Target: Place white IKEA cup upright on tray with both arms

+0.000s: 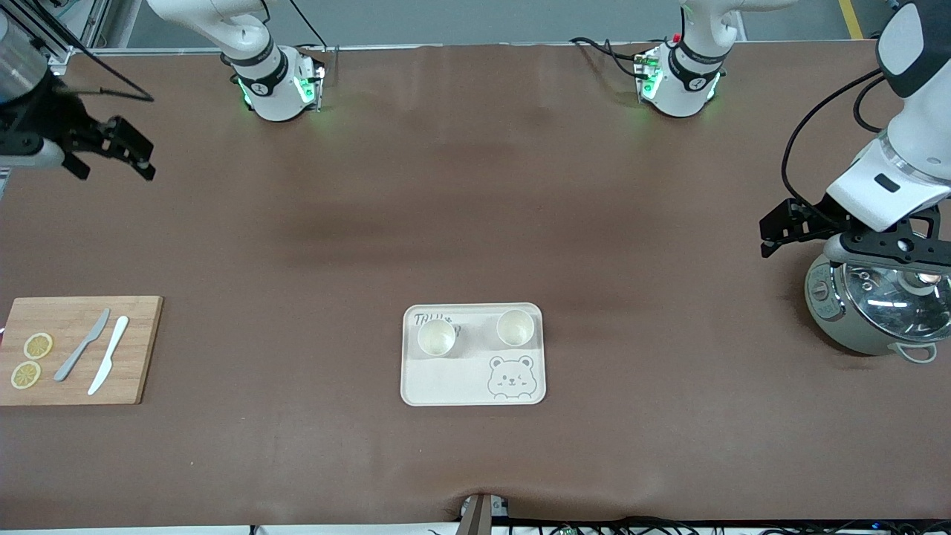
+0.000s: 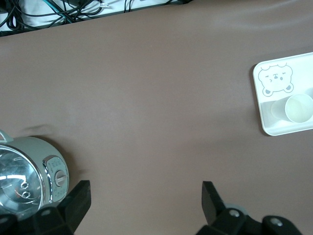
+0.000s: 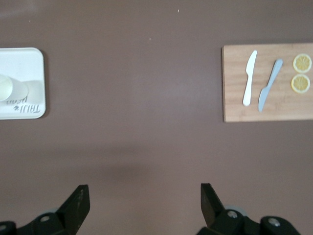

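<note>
Now two cups are standing on one tray; I am holding both grippers wide open, empty, the right one still moving.

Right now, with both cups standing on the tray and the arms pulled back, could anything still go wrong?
Perhaps little. The two cups stand upright on the tray, so an arm returning there might tip one. The left gripper, open, hangs beside the pot and could bump its glass lid if it swings. The right gripper, open, is over bare table toward the right arm's end, clear of the cutting board, holding nothing.
</note>
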Motion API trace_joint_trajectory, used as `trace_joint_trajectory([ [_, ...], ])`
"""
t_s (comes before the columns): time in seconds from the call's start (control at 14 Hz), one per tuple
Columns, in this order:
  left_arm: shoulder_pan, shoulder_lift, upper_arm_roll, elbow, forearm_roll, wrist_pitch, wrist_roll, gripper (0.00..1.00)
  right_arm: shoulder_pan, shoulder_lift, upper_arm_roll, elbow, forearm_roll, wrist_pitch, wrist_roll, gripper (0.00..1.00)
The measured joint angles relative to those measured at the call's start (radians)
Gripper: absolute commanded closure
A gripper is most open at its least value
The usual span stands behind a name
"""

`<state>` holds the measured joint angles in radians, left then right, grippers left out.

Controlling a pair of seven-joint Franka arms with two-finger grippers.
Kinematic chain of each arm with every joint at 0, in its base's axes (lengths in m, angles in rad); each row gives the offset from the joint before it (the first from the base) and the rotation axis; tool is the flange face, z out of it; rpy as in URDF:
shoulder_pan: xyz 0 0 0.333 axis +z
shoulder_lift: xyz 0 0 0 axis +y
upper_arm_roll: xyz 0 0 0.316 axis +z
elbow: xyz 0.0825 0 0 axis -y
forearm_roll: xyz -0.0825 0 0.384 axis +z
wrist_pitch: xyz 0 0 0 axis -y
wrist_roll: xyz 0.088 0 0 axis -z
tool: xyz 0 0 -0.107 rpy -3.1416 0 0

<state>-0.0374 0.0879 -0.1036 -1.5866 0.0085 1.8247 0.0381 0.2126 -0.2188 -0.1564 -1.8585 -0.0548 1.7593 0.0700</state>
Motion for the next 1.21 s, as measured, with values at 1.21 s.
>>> trace_joint_trajectory([
  [1.21,0.018,0.033,0.007,0.0,0.0,0.004,0.0,0.0,-0.177,0.25,-0.026,0.28,0.064,-0.111,-0.215,0.0],
])
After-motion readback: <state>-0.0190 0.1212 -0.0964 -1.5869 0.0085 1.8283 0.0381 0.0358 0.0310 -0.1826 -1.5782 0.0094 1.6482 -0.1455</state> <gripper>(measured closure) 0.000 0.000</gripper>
